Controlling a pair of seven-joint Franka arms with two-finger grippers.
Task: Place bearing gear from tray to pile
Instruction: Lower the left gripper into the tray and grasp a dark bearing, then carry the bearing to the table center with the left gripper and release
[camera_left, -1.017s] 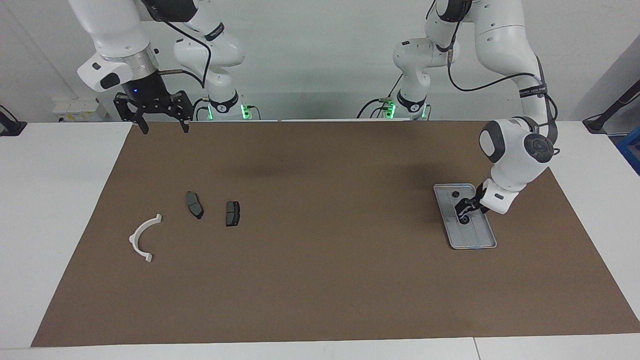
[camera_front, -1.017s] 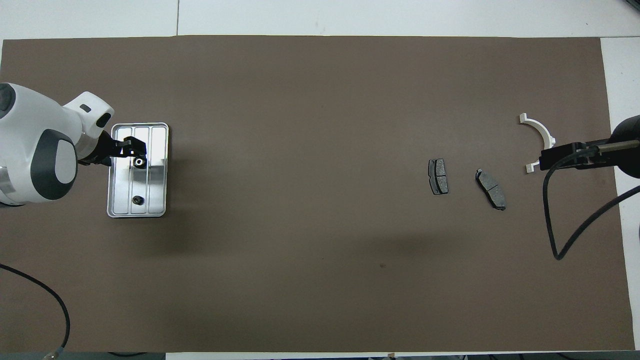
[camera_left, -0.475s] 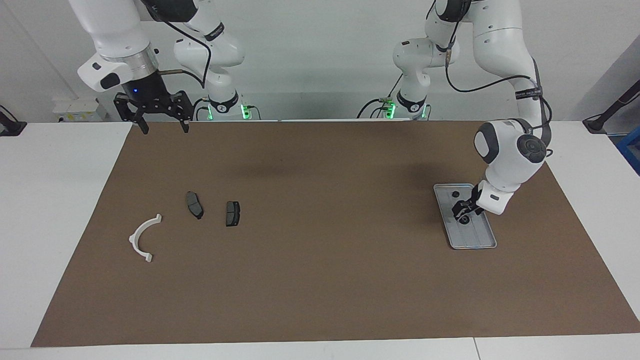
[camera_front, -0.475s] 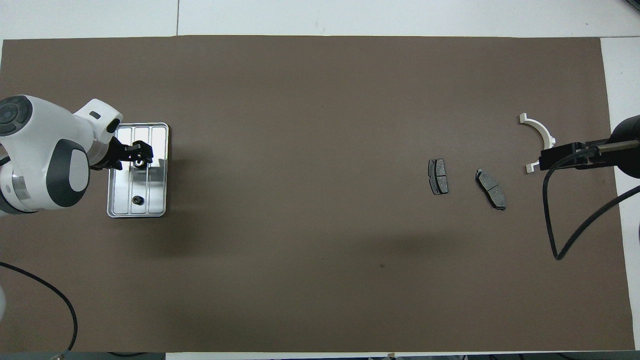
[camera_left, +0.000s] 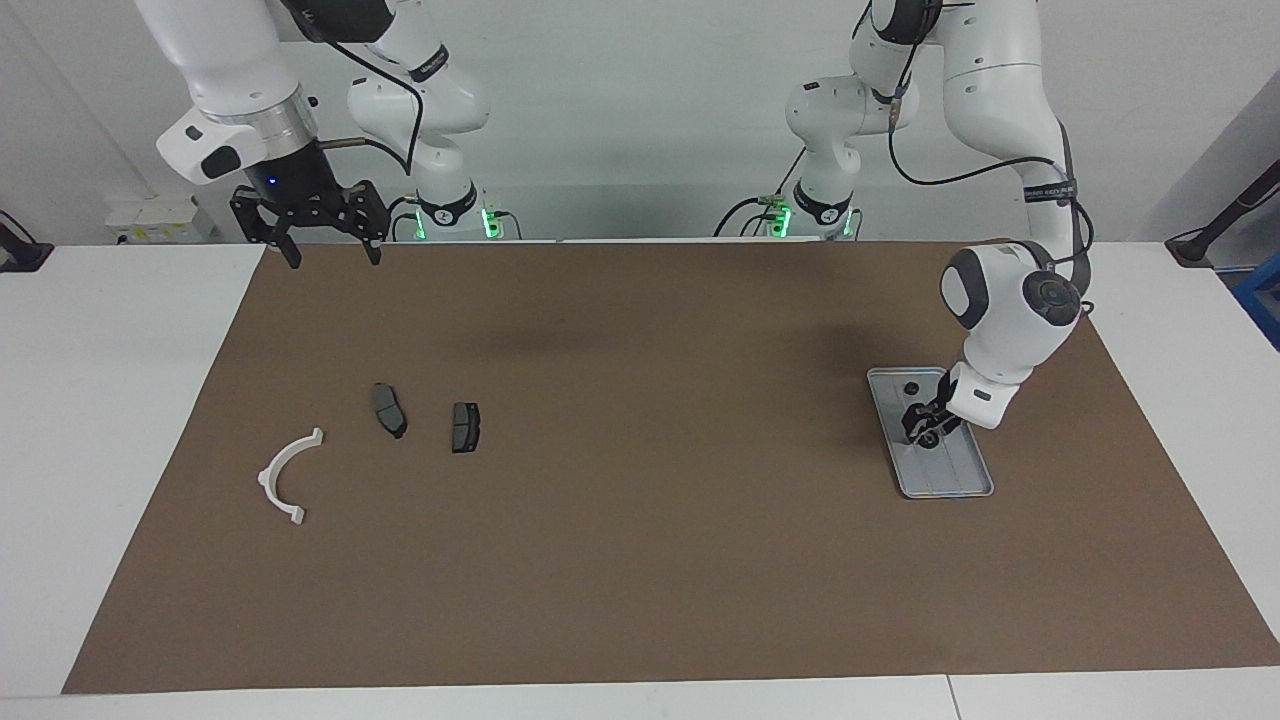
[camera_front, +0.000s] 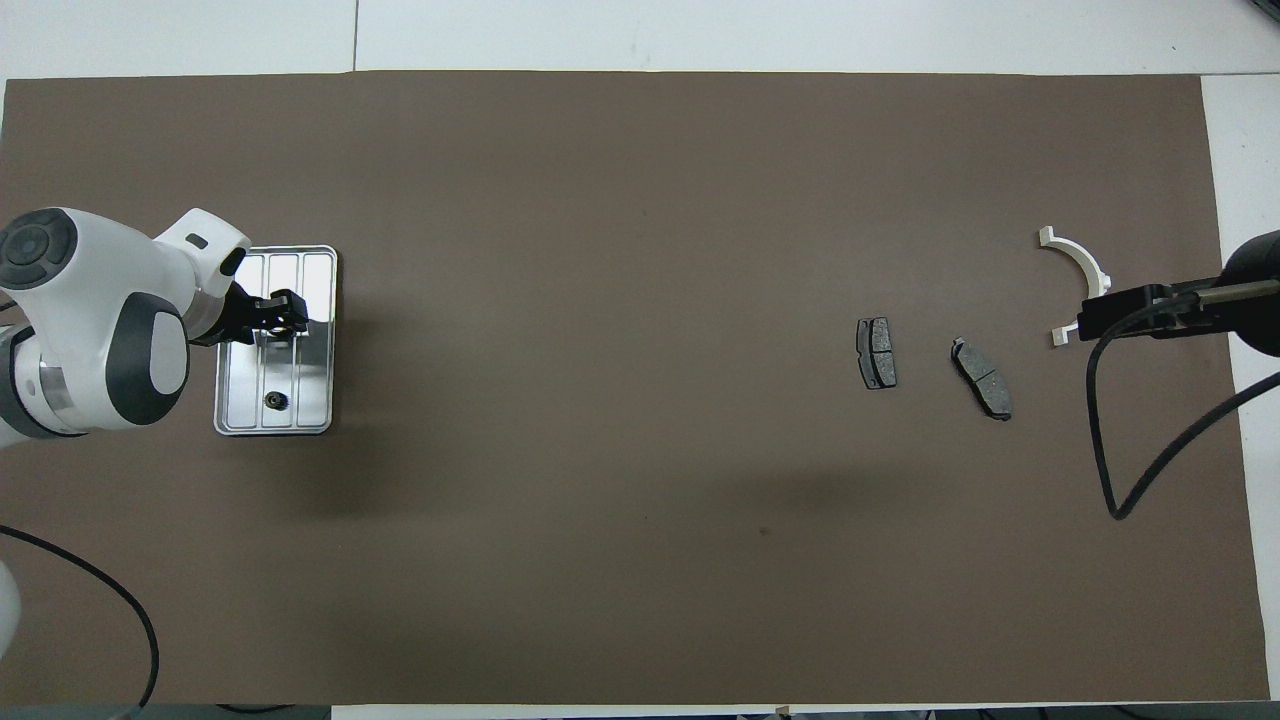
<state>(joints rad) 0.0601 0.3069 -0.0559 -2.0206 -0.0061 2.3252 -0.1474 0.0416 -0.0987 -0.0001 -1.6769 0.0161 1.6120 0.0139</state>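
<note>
The silver ridged tray (camera_left: 962, 476) lies at the left arm's end of the brown mat; it also shows in the overhead view (camera_front: 318, 275). My left gripper (camera_left: 926, 426) is low in the tray, closing on the small dark bearing gear (camera_left: 931, 438), also seen from overhead (camera_front: 281, 322). A second small dark part (camera_front: 273, 401) lies in the tray, nearer to the robots. The pile is at the right arm's end: a white half-ring bracket (camera_left: 285, 477) and two dark pads (camera_left: 389, 409) (camera_left: 465, 427). My right gripper (camera_left: 320, 245) hangs open and waits high over the mat's end by the bracket.
The brown mat (camera_left: 640, 560) covers most of the white table. A black cable (camera_front: 1120, 470) hangs from the right arm over the mat near the pile. The right gripper's body (camera_front: 1135, 312) covers part of the bracket (camera_front: 1078, 262) from above.
The left gripper has come down a little while its fingertips stayed at the gear in the tray. The right arm has not moved.
</note>
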